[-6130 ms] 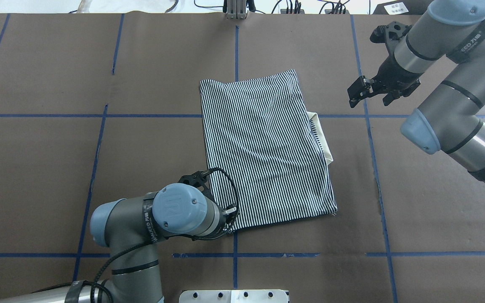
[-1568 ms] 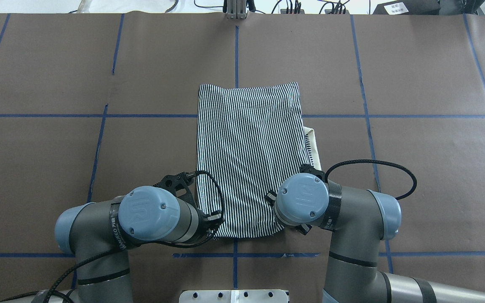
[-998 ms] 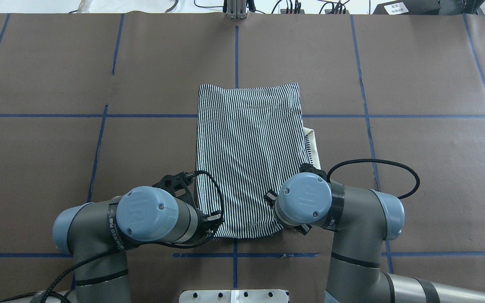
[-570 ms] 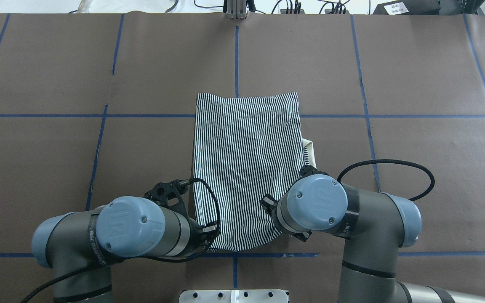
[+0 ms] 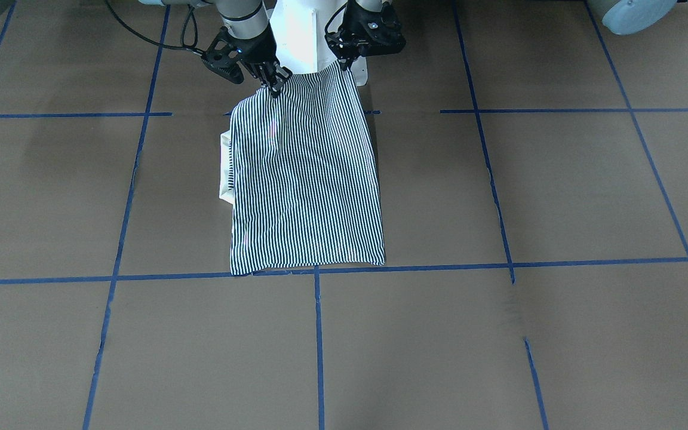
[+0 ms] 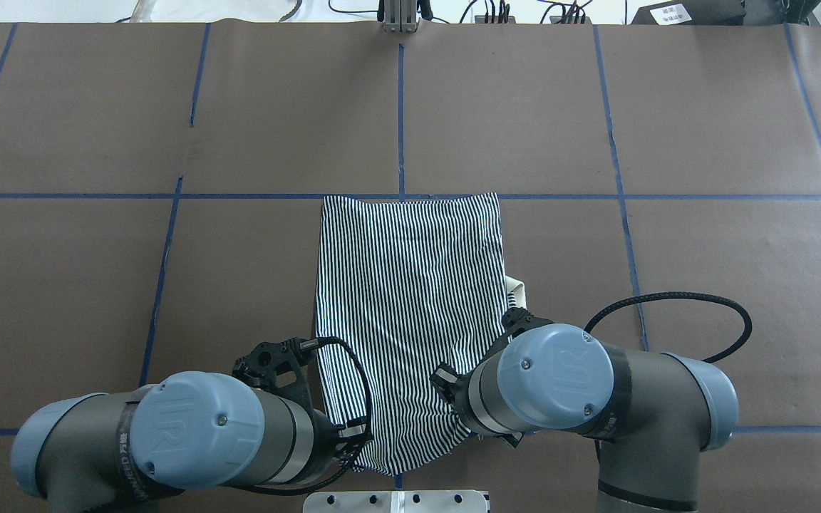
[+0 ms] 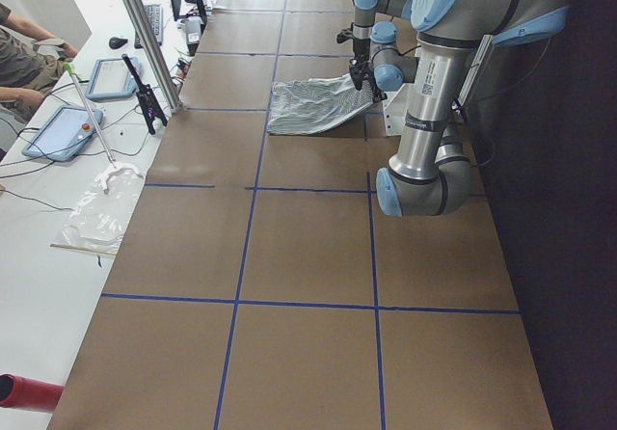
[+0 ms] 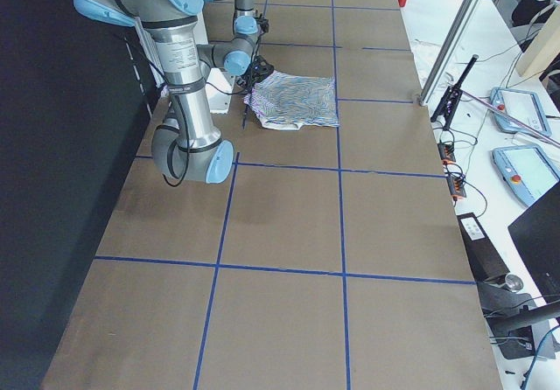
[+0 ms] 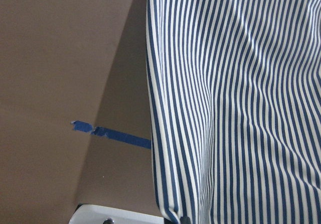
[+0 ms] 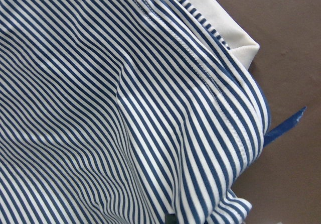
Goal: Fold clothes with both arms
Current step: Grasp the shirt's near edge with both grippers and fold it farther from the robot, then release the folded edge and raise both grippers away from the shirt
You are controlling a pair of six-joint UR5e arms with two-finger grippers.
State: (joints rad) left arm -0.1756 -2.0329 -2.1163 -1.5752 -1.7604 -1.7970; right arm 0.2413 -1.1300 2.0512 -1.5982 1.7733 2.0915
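The striped polo shirt (image 6: 410, 299) lies folded lengthwise on the brown table, with its cream collar (image 6: 517, 288) sticking out on its right side. In the front-facing view the left gripper (image 5: 344, 60) and the right gripper (image 5: 273, 86) are each shut on a near corner of the shirt (image 5: 305, 179). They hold that edge raised near the robot's base, and the far edge rests on the table. From overhead both wrists hide the fingertips. Striped cloth (image 9: 241, 108) covers the right half of the left wrist view. The right wrist view shows cloth and the collar (image 10: 225, 23).
Blue tape lines (image 6: 400, 107) divide the brown table cover. The white pedestal base (image 5: 302, 36) stands right behind the lifted edge. A metal post (image 7: 145, 35) and tablets (image 7: 63, 131) are on the operators' side bench.
Both arms have pulled back toward the robot's base with the shirt's near corners. The shirt slid toward the robot, and its far edge now lies on the blue cross line.
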